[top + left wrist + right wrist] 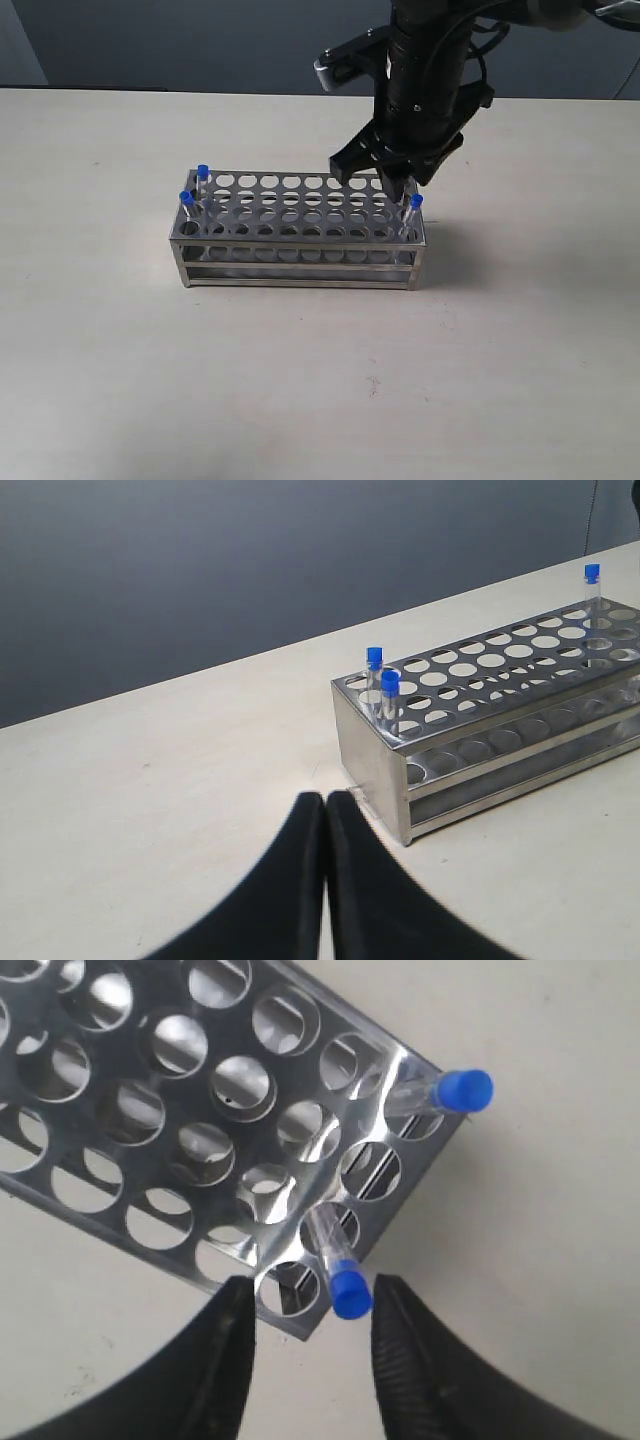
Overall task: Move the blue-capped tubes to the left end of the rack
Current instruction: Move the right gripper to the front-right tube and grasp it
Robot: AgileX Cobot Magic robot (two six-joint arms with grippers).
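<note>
Shiny steel rack [300, 270] with open sides and a flat top plate pierced by rows of round holes, standing on a matte pale surface [120, 350]. Two of the thin, clear blue-capped tubes [187, 205] stand at its left end; a third tube [413, 212] occupies a right-end corner hole and a fourth tube [330, 1250] stands one hole in from the other right-end corner. The right gripper [312, 1295] hangs with jaws spread either side of the fourth tube's cap, gripping nothing; the left gripper [325, 798], jaws pressed together and empty, sits higher up, clear of the rack's left end.
</note>
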